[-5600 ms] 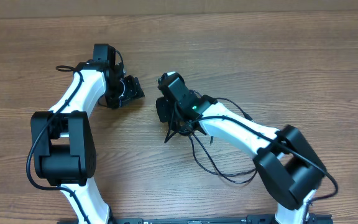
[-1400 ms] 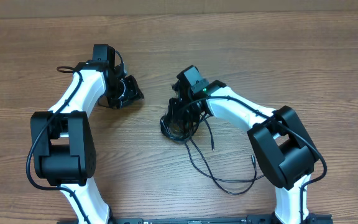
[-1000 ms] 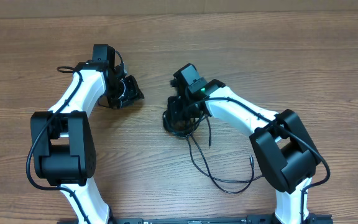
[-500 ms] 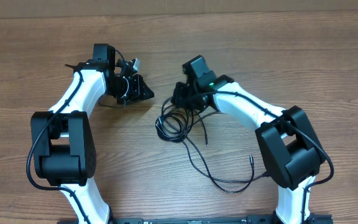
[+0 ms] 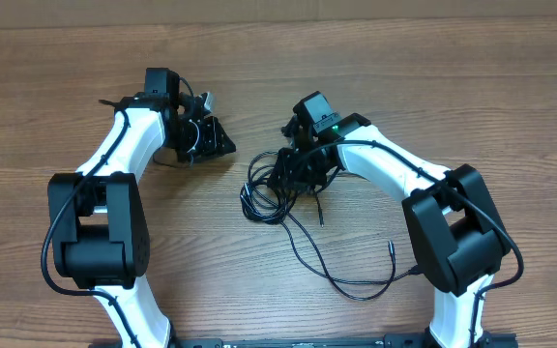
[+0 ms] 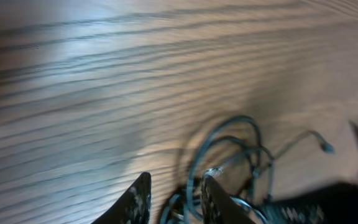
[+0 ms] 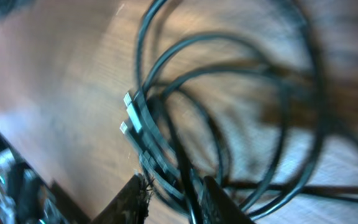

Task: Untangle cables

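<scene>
Overhead evenly lit & sharp; both wrist views motion-blurred, left w/ glare.

Overhead looks straight down on the table (image 5: 453, 77) — both wrist views sit close, sharing the cables (image 7: 160, 168).

Brown wooden table (image 5: 433, 87), grain running in long streaks from side to side, pictured from above. Washed by a soft pale glare across the surface in the left wrist view, blurred and reddish-brown in the right wrist view. Bordered along the far edge by a lighter tan strip (image 5: 278, 8), too narrow to identify.
</scene>
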`<state>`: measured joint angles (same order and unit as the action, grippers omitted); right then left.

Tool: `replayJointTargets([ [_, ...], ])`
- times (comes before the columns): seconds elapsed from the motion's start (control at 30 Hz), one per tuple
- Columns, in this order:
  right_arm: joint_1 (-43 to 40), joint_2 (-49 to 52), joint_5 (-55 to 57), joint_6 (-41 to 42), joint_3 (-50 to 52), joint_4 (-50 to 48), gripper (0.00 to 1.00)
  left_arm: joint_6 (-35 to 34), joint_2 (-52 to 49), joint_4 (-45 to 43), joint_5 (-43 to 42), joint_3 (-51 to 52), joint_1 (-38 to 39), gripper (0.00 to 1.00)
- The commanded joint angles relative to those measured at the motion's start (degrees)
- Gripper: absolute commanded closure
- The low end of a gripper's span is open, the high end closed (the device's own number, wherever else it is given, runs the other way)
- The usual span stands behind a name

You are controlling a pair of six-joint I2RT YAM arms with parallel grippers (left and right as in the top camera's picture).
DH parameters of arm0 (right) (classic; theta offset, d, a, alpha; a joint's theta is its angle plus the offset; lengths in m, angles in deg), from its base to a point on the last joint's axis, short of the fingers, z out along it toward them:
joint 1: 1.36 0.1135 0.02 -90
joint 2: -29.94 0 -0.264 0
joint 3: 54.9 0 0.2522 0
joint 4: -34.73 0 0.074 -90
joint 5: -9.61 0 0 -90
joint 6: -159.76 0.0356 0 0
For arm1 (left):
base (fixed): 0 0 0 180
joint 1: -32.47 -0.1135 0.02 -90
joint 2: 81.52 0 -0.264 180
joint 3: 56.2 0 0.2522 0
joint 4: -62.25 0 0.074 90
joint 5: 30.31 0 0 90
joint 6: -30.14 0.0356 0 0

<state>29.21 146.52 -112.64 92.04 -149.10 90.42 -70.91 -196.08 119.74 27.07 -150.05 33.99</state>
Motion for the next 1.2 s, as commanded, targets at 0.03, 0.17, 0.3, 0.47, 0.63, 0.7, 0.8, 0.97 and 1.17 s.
replayJointTargets([
  [0.03,4.3,-3.5,0.5,-8.9,0.1,0.7,0.70,-4.4,-1.0,0.0,7.6,-0.7,0.4,0.70],
  [0.17,8.3,-3.4,8.4,-8.9,0.1,0.6,0.68,-4.4,-1.0,0.1,9.4,-0.7,0.4,0.68],
  [0.3,11.4,-3.4,21.3,-7.6,0.0,1.2,0.55,-4.9,-1.0,0.5,11.0,-0.7,0.4,0.64],
  [0.47,11.3,-3.4,34.0,-0.8,-3.7,8.1,0.48,-5.7,-1.0,0.5,11.0,-0.7,0.4,0.59],
  [0.63,11.3,-3.4,41.5,2.8,-8.8,13.9,0.39,-5.7,-1.0,0.5,11.0,-0.7,0.4,0.58],
  [0.7,11.3,-3.4,42.1,4.2,-10.0,15.1,0.36,-5.7,-1.0,0.5,11.0,-0.7,0.4,0.57],
  [0.8,11.5,-3.4,39.8,4.7,-10.1,15.2,0.35,-5.7,-1.0,0.6,11.0,-0.7,0.4,0.56],
  [0.97,11.5,-3.4,27.5,-1.6,-9.9,14.9,0.46,-5.7,-1.0,0.6,11.0,-0.7,0.4,0.55],
  [1.17,11.8,-3.4,21.9,-5.3,-9.6,14.8,0.91,-5.7,-1.0,0.6,10.9,-0.7,0.4,0.55],
])
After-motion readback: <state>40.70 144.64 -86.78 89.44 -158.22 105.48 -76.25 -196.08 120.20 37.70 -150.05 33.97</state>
